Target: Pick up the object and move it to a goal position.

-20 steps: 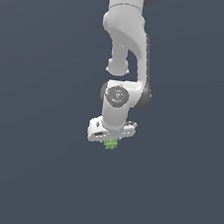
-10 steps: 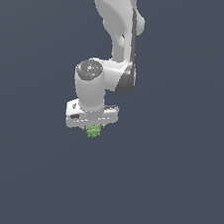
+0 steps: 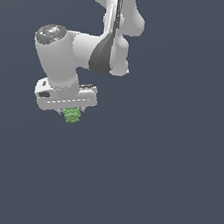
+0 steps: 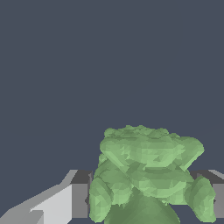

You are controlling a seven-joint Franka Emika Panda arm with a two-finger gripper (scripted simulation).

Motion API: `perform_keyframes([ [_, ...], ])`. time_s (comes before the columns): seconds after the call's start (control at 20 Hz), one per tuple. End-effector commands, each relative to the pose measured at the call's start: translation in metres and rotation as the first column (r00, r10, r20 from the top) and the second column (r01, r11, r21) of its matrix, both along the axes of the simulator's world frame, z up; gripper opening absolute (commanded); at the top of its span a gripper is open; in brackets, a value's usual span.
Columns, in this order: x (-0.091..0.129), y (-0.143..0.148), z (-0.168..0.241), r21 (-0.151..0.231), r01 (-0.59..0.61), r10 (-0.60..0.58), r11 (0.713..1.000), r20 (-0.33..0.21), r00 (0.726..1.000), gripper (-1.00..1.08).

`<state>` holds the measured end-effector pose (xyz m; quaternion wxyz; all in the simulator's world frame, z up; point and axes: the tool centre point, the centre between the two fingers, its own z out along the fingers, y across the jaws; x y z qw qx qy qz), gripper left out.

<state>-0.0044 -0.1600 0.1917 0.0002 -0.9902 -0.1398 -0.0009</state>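
The object (image 3: 72,115) is a small bright-green lumpy block hanging just under the white hand of my arm, at about mid-height on the exterior view's left. My gripper (image 3: 72,113) is shut on it, with the short fingers mostly hidden behind the green lump. In the wrist view the object (image 4: 148,170) fills the space between the two dark finger pads (image 4: 81,194), which press against its sides. Only plain dark grey background lies around it.
The white arm (image 3: 106,38) rises from the hand toward the top of the exterior view. Everything else in both views is a flat dark grey backdrop with no visible surface or edge.
The hand has swung toward the exterior view's left and risen over the last second, carrying the green object with it. The grip has stayed the same.
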Motion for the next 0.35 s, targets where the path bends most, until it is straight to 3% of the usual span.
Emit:
perform_keyframes([
  [0.0,-0.003,-0.014,0.011,0.001,-0.002,0.002,1.000,-0.001,1.000,-1.00],
  [0.3,-0.004,-0.026,0.021,0.000,-0.002,0.002,1.000,-0.001,1.000,-1.00],
])
